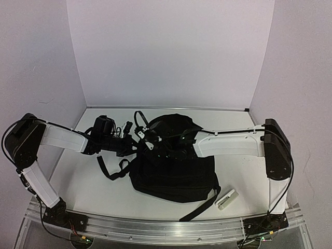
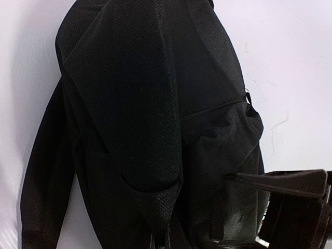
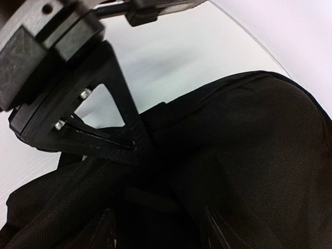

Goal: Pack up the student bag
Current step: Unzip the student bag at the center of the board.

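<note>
Nearest to us, the metal rail (image 1: 166,225) runs along the counter's near edge, with one arm base bolted toward each near corner. We count two arms, two pincers, one student bag and one small white object.

Largest by far is the student bag (image 1: 174,174). It lies black and slumped around the middle of the counter (image 1: 78,181), its rounded top toward the far edge. Its straps (image 1: 111,168) loop out over the white surface on the left, and one more trails toward the near edge.

Both arms stretch inward and meet at the bag's left side. The left pincer (image 1: 135,147) extends from the left edge. In the left wrist view we see its fingertips (image 3: 124,142) pressed together on a fold of the bag's cloth. The right pincer (image 1: 168,148) extends from the right edge. In its own wrist view its two fingers (image 3: 106,231) stand spread apart against the black cloth, and we cannot tell whether they grip anything.

The small white object (image 1: 226,199) lies just beside the bag's near right corner, close to the near edge and apart from both pincers.

We see a wide patch of bare white counter between the bag and the left edge. Narrower strips show along the far edge and the right edge. Pale walls (image 1: 166,52) stand along those three edges.
</note>
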Robot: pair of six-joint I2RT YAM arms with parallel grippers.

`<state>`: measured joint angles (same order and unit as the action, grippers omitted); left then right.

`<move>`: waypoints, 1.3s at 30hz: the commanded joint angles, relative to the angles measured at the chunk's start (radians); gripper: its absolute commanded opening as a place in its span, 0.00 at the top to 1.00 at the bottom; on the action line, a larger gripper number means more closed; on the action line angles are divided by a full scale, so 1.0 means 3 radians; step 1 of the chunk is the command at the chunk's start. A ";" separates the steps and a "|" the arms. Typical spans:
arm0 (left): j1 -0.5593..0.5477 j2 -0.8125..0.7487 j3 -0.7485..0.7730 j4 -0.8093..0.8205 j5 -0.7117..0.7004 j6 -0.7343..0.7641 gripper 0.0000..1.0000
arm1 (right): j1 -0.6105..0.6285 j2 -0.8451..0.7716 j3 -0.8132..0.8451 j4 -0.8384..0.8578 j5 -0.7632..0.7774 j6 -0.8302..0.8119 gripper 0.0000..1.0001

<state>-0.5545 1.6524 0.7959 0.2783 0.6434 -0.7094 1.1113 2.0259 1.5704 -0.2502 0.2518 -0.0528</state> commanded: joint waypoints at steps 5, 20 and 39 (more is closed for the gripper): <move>-0.0003 -0.0237 0.0059 0.0348 0.0247 -0.0009 1.00 | 0.0081 0.0219 0.0329 0.0065 0.0412 -0.0151 0.65; 0.0052 -0.0452 0.0024 -0.0157 -0.0472 -0.0207 1.00 | 0.0120 -0.0244 -0.0204 0.0309 0.1410 0.0823 1.00; 0.0631 -0.0945 -0.0561 -0.0336 -0.0567 -0.0392 1.00 | -0.0684 -0.1170 -0.1303 -0.0101 0.1306 0.2290 1.00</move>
<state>-0.3981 1.4292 0.6280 0.1571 0.5368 -0.8339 0.9364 1.7281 1.1948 -0.2241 0.6021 0.5800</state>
